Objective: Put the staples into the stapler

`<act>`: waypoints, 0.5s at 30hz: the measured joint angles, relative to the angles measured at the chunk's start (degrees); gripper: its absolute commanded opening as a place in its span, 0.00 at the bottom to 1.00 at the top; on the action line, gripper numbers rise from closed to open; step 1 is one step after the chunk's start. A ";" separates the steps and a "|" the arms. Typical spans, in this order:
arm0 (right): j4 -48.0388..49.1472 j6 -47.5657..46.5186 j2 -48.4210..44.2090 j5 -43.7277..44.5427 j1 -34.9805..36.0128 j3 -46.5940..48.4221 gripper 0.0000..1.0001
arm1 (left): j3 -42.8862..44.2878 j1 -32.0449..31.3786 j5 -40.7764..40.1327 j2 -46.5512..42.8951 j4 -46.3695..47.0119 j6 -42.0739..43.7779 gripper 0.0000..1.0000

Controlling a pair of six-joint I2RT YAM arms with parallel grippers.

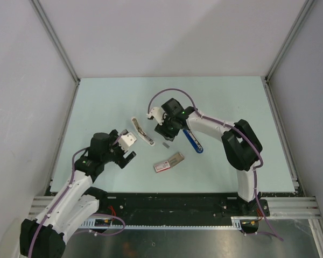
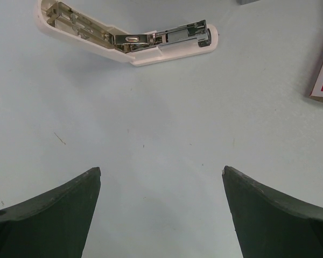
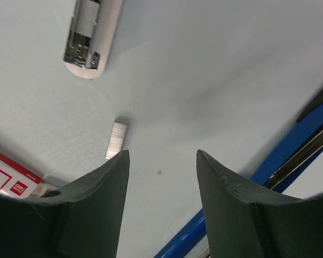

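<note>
- Loading not yet done; the staples [image 3: 117, 141], one loose strip, lie just left of the stapler [image 3: 290, 161]; picking up, seating and closing remain.
- The right gripper [image 3: 161, 156] hangs above that strip, fingers partly apart, empty; the left gripper [image 2: 161, 172] gapes wide, empty, well left of the stapler.
- A white opened stapler [image 2: 129, 35] and the staple box [image 1: 168, 162] lie left of the stapler; neither seems to block the strip.

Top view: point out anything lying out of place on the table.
A short silvery strip of staples lies loose on the table, between the splayed-open white stapler and the slim blue stapler, outside the pink-and-white cardboard box, whose grey tray is slid partly out.
</note>
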 measured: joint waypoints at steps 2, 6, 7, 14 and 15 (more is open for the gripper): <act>0.11 0.00 -0.35 0.09 -0.70 -0.79 0.60 | -0.02 0.04 0.07 0.02 0.02 0.00 1.00; 0.35 0.11 -1.29 -0.04 -2.21 -1.73 0.69 | 0.00 0.04 0.42 0.09 0.00 0.02 0.99; 0.50 0.20 -1.62 -0.13 -2.67 -1.84 0.84 | -0.02 0.04 0.61 0.07 0.00 0.00 0.99; 2.36 2.40 -5.29 -3.78 -7.56 -3.10 0.99 | 0.00 0.04 1.05 -0.02 0.00 0.02 1.00; 2.67 3.23 -5.99 -4.68 -8.31 -3.45 0.99 | 0.00 0.04 1.03 0.00 0.02 0.02 0.99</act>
